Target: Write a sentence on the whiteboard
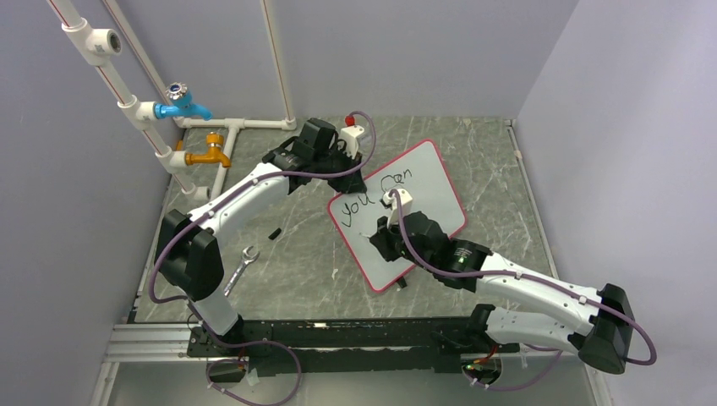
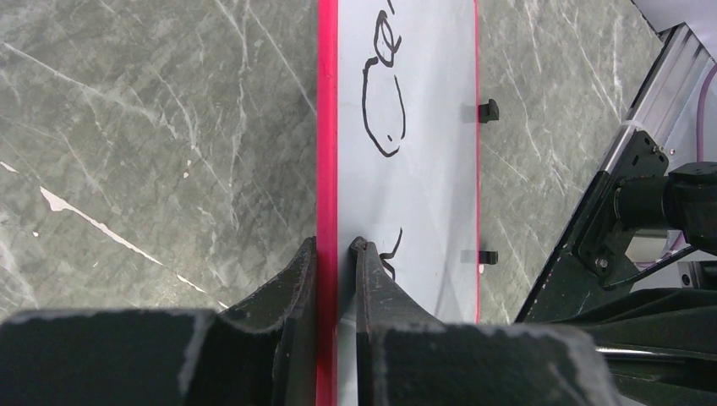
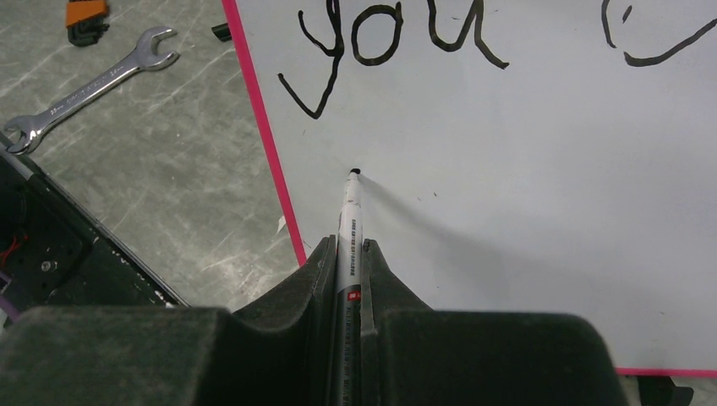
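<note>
Whiteboard (image 1: 444,190) propped up on bench, angled, right of centre; left gripper (image 2: 336,247) jaws pinched on its red far-left rim, right gripper (image 3: 348,247) jaws clenched on marker (image 3: 350,207), tip at board just below "you". Risk of board pivoting/sliding under pen drag w/ only a thin-rim pinch, so crooked strokes. Also risk of marker skidding back in jaws if pressed too hard.

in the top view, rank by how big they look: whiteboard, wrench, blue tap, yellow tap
1. whiteboard, by far the largest.
2. blue tap and yellow tap: they look alike, so unranked.
3. wrench: about as long as a tap but thinner. The taps may sit higher, nearer the camera, so this place is unsure.
</note>
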